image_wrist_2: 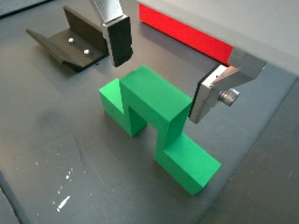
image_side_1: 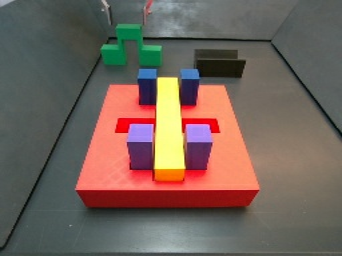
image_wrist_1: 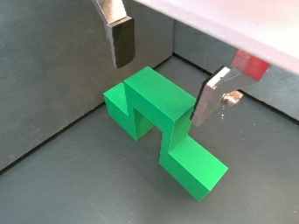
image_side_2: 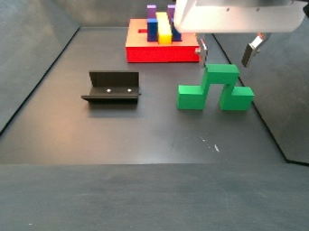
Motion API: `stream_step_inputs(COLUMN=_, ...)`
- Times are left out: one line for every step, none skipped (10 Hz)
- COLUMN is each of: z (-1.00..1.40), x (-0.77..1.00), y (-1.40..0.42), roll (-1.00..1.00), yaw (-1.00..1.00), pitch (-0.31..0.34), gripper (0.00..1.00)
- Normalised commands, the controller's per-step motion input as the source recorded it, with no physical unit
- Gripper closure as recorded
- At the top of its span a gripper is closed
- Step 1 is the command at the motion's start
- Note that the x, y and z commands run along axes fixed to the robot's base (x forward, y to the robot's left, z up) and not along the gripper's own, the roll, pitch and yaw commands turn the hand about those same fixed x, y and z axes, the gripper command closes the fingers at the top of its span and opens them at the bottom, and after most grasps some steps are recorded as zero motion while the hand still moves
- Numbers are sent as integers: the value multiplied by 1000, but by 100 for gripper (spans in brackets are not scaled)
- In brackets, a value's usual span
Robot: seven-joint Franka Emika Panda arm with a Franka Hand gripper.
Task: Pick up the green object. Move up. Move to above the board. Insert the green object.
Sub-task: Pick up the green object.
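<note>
Claw (image_wrist_2: 167,63) (jaws apart) straddles unmarked green object (image_wrist_2: 156,118).

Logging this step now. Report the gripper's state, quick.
Gripper: open, holding nothing, its fingers standing on either side of the raised middle of the green object, not yet touching it.

In both wrist views, the upper part of the gripper (image_wrist_1: 163,77) above the green object (image_wrist_1: 162,122) is cut off. Beyond the green object, the board (image_wrist_2: 187,32) is cropped.
</note>
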Motion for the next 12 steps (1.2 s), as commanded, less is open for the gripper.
stream_step_inputs(z=-191, x=0, y=69, roll=11, yaw=0, pitch=0, gripper=0)
stream_step_inputs(z=-197, x=0, y=51, roll=14, yaw=0, pitch=0, gripper=0)
stream_step_inputs(z=-206, x=0, y=9, roll=23, yaw=0, pitch=0, gripper=0)
stream_step_inputs(z=-226, x=6, y=0, roll=40, yaw=0, pitch=0, gripper=0)
stream_step_inputs(z=-237, x=0, y=0, roll=49, yaw=0, pitch=0, gripper=0)
stream_step_inputs(z=-269, x=0, y=3, roll=59, yaw=0, pitch=0, gripper=0)
stream_step_inputs(z=-263, x=0, y=23, roll=57, yaw=0, pitch=0, gripper=0)
stream_step_inputs(z=-254, x=0, y=17, roll=57, yaw=0, pitch=0, gripper=0)
stream_step_inputs(z=-243, x=0, y=0, roll=50, yaw=0, pitch=0, gripper=0)
stream_step_inputs(z=-163, x=0, y=0, roll=26, yaw=0, pitch=0, gripper=0)
stream_step_inputs(z=0, x=0, y=0, roll=0, yaw=0, pitch=0, gripper=0)
stream_step_inputs(z=0, x=0, y=0, roll=0, yaw=0, pitch=0, gripper=100)
